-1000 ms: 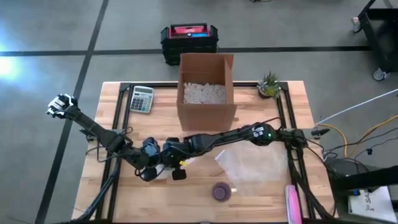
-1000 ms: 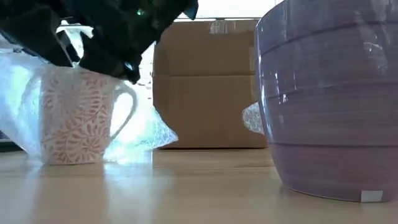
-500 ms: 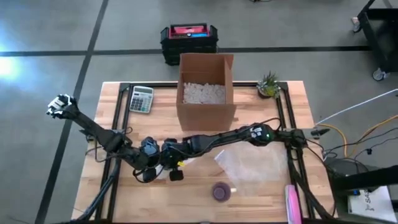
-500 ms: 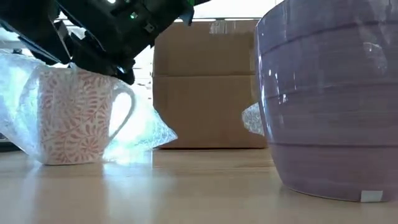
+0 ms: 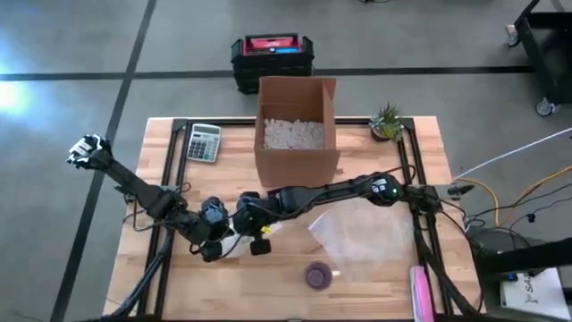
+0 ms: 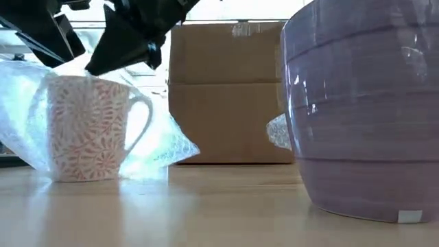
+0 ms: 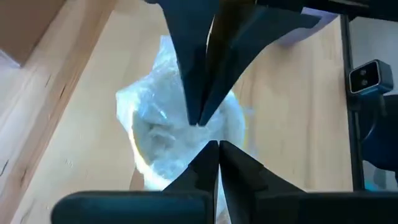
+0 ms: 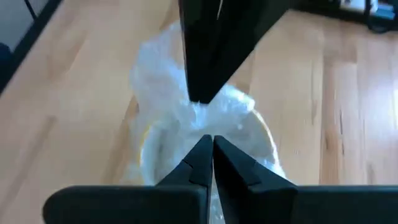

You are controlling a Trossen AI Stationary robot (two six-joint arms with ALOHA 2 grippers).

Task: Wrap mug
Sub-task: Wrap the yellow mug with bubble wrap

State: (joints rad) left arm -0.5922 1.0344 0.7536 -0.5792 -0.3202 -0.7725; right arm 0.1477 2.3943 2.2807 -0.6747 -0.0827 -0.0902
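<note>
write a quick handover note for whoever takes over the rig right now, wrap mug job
Left gripper: shut, tips just above the mug's mouth.
Right gripper: shut, tip to tip with the left one over the mug.
White mug with orange leaf pattern stands upright on the wooden table, clear bubble wrap bunched behind and around it and tucked into its mouth.
A second clear sheet lies flat to the right.
Done: wrap gathered at the mug.
Left: the front and handle are bare in the low view; finish covering.
</note>
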